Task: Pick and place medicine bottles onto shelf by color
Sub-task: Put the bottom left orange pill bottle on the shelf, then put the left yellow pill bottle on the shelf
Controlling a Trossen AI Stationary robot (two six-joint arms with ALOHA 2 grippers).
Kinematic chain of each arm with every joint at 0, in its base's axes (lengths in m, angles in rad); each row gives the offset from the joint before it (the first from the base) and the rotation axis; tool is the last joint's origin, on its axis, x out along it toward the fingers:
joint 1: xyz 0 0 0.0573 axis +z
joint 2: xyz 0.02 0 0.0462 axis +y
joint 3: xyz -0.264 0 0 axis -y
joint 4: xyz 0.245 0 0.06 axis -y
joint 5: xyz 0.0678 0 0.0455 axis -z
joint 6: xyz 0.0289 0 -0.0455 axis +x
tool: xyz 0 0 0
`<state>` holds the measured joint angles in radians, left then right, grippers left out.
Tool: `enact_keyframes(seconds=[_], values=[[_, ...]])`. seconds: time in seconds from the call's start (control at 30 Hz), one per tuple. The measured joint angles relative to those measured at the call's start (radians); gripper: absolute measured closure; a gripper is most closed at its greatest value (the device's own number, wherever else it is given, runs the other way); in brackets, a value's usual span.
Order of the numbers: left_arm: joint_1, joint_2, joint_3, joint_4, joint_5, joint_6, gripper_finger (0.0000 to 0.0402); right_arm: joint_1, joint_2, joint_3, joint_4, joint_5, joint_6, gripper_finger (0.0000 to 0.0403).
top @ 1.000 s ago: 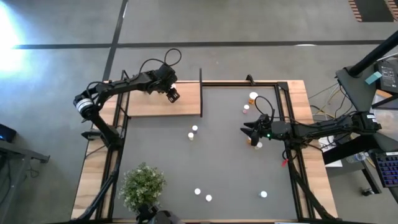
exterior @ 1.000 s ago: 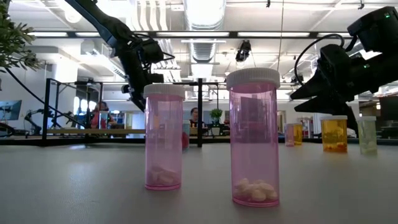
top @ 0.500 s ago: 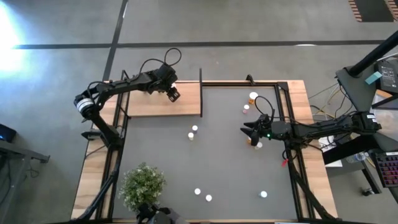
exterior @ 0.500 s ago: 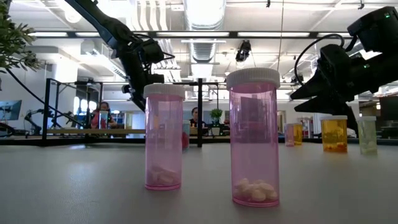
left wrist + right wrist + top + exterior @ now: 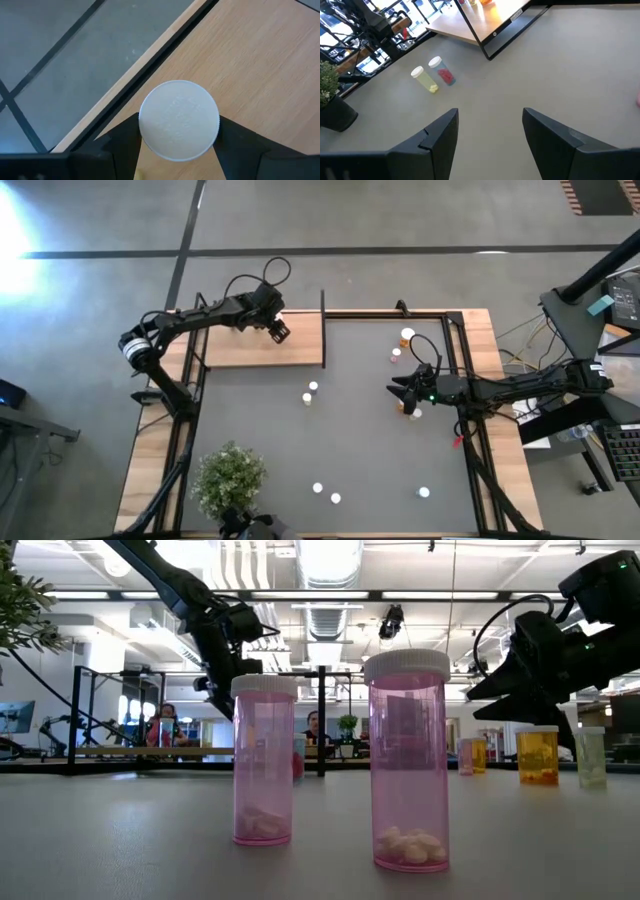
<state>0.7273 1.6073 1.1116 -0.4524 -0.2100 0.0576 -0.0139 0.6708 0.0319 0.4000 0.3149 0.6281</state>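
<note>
My left gripper [image 5: 279,331] hangs over the light-wood shelf [image 5: 250,348] at the table's far left and is shut on a white-capped medicine bottle [image 5: 179,120]. The cap hides the bottle's body. My right gripper [image 5: 398,391] stands open over the table's right part, with nothing between its fingers [image 5: 440,137]. Loose bottles stand on their bases on the dark tabletop: two mid-table [image 5: 311,392], two at the far right [image 5: 402,344], two by my right gripper [image 5: 415,413], three near the front edge [image 5: 326,493]. Two of these pink bottles [image 5: 408,760] fill the low view's foreground. My left gripper pinches the bottle between its two fingers [image 5: 125,145], one on each of two opposite sides just under the cap's rim [image 5: 146,134]. The fingers slant down from above toward the shelf [image 5: 260,75]. The cap faces the wrist. I cannot tell whether the base touches the board.
A thin black upright rod [image 5: 323,310] stands at the shelf's right end. A green bushy plant [image 5: 230,478] sits at the near left. The black frame rails [image 5: 468,380] run along the table's sides. An orange bottle [image 5: 537,755] stands below my right arm in the low view.
</note>
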Motion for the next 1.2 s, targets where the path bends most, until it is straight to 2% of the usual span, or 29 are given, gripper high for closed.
enact_keyframes(seconds=[0.13, 0.37, 0.63, 0.93, 1.07, 1.2], values=[[0.000, 0.000, -0.002, 0.000, 0.000, -0.004, 0.0191, 0.000, 0.000, 0.000, 0.000, 0.000, 0.000, 0.0193], [0.000, 0.000, -0.002, -0.005, 0.008, -0.025, 0.0153, 0.000, 0.000, 0.000, 0.000, 0.000, 0.000, 0.0193], [0.000, -0.011, 0.007, 0.017, 0.007, 0.037, 0.0150, 0.000, 0.000, 0.000, 0.000, 0.000, 0.000, 0.0193], [-0.012, -0.087, 0.007, 0.024, 0.023, 0.063, 0.0150, 0.000, 0.000, 0.000, 0.000, 0.000, 0.000, 0.0193], [-0.044, -0.152, 0.007, 0.023, 0.042, 0.069, 0.0150, 0.000, 0.000, 0.000, 0.000, 0.000, 0.000, 0.0193], [-0.093, -0.212, 0.007, 0.025, 0.040, 0.139, 0.0150, 0.000, 0.000, 0.000, 0.000, 0.000, 0.000, 0.0193]])
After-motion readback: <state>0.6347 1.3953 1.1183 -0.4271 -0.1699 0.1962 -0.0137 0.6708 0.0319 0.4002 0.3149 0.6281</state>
